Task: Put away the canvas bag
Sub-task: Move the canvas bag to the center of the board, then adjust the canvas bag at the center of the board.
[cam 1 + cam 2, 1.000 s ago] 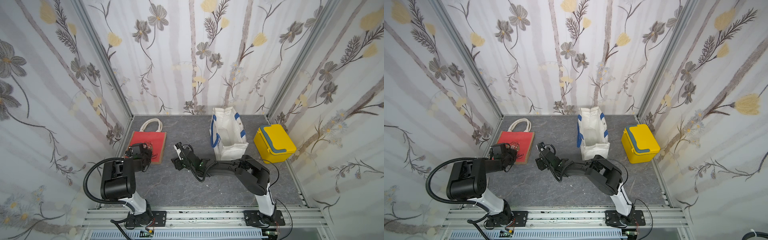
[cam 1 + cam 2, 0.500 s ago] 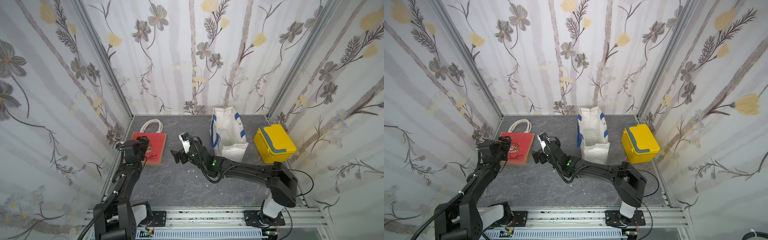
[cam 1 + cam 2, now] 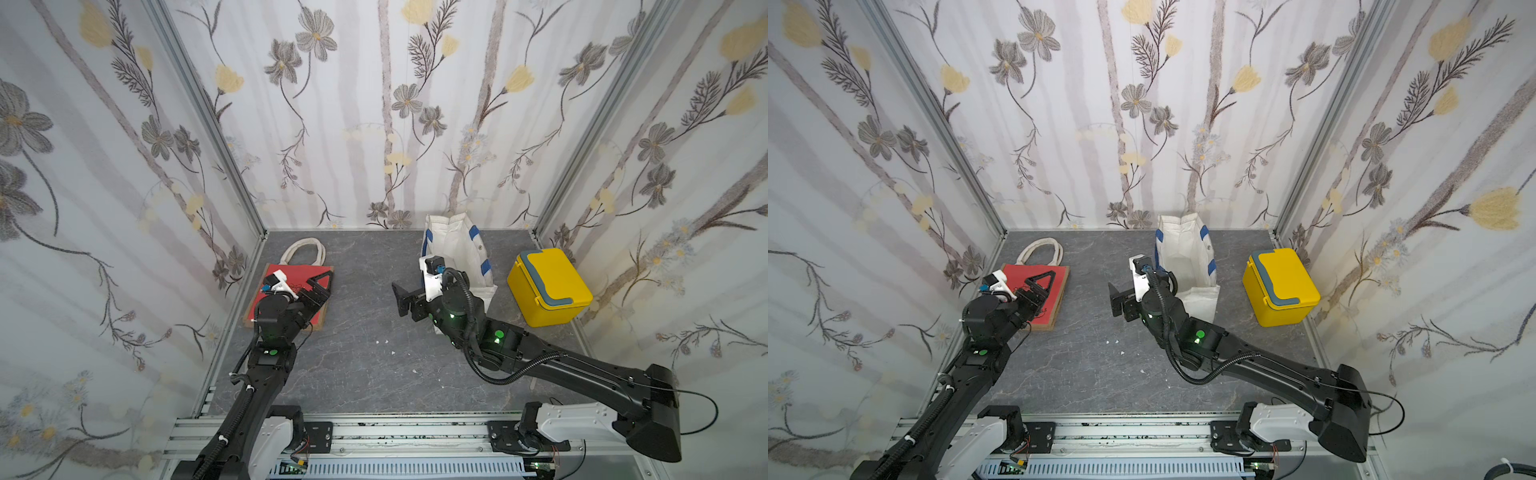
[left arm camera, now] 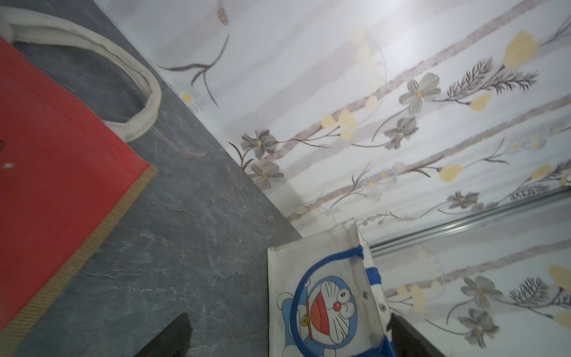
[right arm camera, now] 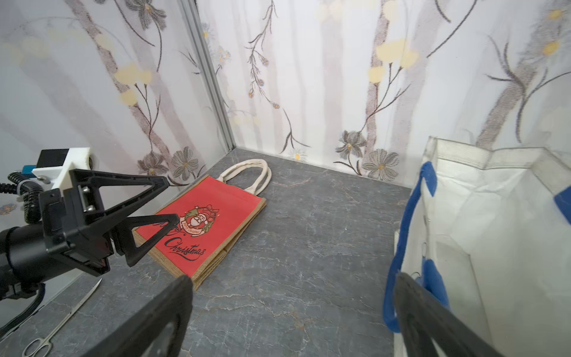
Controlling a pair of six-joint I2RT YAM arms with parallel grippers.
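Hovering over the grey, marble-veined bench (image 3: 365, 374), both arms are empty-handed. The left end effector (image 5: 173, 201) is spread wide just above the red bag (image 5: 222, 197), and the right end effector (image 3: 402, 300) gapes beside the white bag (image 3: 453, 245). Nothing looks put away yet. The red bag (the canvas one, I take it) lies flat by the left wall, coarse-woven, jute-edged, with soft cream handles (image 5: 247, 163). To the right of it the white bag stands open, crinkled and blue-strapped, and a hard yellow box (image 3: 548, 286) sits closed.
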